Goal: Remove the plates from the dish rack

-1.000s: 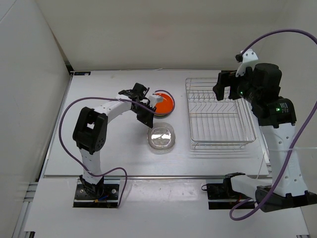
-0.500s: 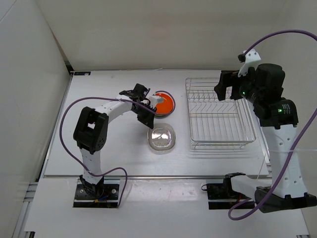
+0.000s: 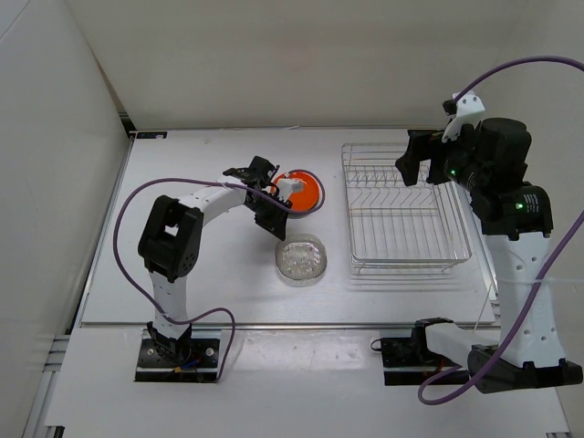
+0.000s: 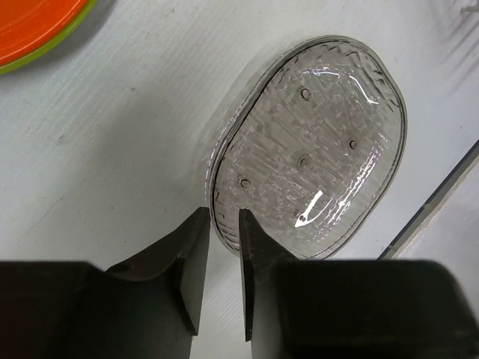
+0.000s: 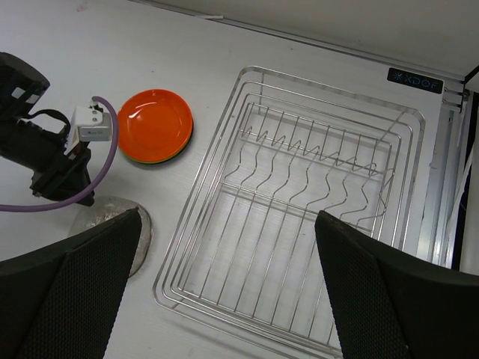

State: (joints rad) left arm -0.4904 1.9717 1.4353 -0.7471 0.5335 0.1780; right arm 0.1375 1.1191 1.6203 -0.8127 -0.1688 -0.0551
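The dish rack [image 3: 349,210] stands right of centre with no plates in it; it also shows in the right wrist view [image 5: 314,203]. An orange plate [image 3: 301,190] tops a small stack with a yellow-green rim beneath it [image 5: 156,125]. A clear plate [image 3: 302,260] lies flat on the table in front of the stack. My left gripper [image 3: 276,226] hovers at the clear plate's [image 4: 310,149] far-left rim, its jaws a narrow gap apart with nothing between them [image 4: 222,213]. My right gripper [image 3: 411,164] is wide open and empty, high above the rack [image 5: 228,215].
White walls close in the left and back. The table's front edge runs just below the rack. A purple cable [image 5: 105,161] loops off the left wrist beside the orange plate.
The clear plate has shifted slightly toward the front and now lies flat and round. The left gripper has barely moved. The right arm has drifted slightly right.
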